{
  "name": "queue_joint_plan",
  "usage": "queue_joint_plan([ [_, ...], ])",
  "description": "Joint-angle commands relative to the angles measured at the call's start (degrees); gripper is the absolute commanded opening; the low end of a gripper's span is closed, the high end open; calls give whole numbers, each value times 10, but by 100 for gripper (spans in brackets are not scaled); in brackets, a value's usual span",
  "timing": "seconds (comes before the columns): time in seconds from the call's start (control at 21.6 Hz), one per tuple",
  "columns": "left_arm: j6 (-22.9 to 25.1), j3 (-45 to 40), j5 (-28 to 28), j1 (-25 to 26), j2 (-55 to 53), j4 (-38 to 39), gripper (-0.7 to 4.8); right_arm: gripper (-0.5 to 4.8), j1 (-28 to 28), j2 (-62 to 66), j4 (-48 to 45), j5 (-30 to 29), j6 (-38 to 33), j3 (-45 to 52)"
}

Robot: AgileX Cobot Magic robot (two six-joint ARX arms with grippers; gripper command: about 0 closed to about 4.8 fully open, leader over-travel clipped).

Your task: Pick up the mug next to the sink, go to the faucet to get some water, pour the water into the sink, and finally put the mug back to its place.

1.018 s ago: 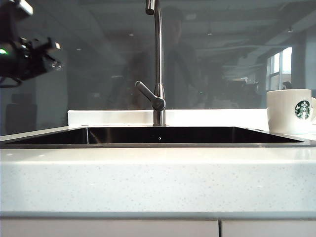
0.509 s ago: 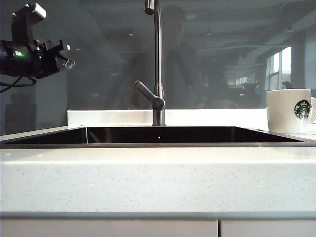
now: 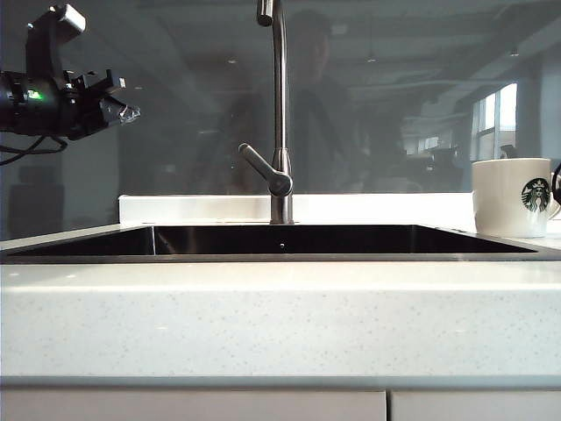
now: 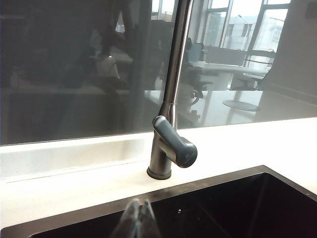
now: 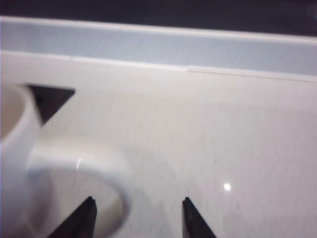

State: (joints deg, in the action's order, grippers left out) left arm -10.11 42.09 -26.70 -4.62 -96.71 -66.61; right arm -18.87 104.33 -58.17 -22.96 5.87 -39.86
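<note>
Black fingertips of the right gripper (image 5: 137, 215) are spread wide and empty around the handle of the mug (image 5: 17, 163), which stands on the countertop (image 5: 213, 134) beside the sink (image 3: 280, 241). An off-centre closing could tip it. The left gripper (image 4: 137, 220), pinched shut and empty, is held above the sink, facing the faucet (image 4: 168, 139).

Speckled countertop (image 3: 280, 316) bearing mug (image 3: 510, 196)

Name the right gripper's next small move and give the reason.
Probably ease the open right gripper forward so its fingers straddle the handle of the mug, then close. One fingertip already sits inside the loop; nothing is gripped yet, and the mug stands on the countertop.
</note>
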Motion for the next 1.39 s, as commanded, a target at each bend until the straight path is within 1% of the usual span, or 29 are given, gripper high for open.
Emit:
queue_joint_plan([
  [0.05, 0, 2, -4, 0, 2, 1, -1, 223, 9, 7, -2, -1, 2, -33],
  [0.14, 0, 2, -4, 0, 2, 2, -1, 209, 10, 12, 13, -1, 2, -45],
  [0.23, 0, 2, -4, 0, 2, 2, -1, 206, 11, 13, 35, -1, 2, -55],
  [0.28, 0, 2, -4, 0, 2, 2, -1, 184, 11, 13, 35, -1, 2, -55],
  [0.37, 1, 2, -3, 0, 2, 2, -1, 81, 10, 13, 36, -1, 2, -55],
  [0.46, 2, 2, -3, 0, 2, 2, -1, 56, 10, 13, 36, -1, 2, -55],
  [0.56, 2, 2, -3, 0, 2, 2, -1, 48, 10, 14, 36, -1, 2, -55],
  [0.6, 2, 2, -3, 0, 2, 2, -1, 34, 10, 14, 37, -1, 1, -55],
  [0.65, 2, 2, -3, 0, 2, 4, -1, -3, 11, 14, 37, -3, 1, -55],
  [0.83, 12, 2, 4, 0, 1, 14, -1, -6, 11, 13, 29, -14, -11, -55],
  [1.06, 21, 2, 12, 0, -4, 12, -1, -6, 12, 4, -31, -14, -96, -56],
  [1.16, 24, 13, 14, 0, -22, 14, -1, -6, 29, -14, -18, -14, -106, -67],
  [1.25, 23, 42, 2, 0, -56, 13, -1, -6, 63, -31, 6, -16, -106, -91],
  [1.34, 12, 99, -32, 0, -107, 14, -1, -6, 103, -42, 63, -16, -105, -131],
  [1.39, 4, 150, -54, 0, -150, 14, 0, -6, 135, -43, 123, -16, -104, -172],
])
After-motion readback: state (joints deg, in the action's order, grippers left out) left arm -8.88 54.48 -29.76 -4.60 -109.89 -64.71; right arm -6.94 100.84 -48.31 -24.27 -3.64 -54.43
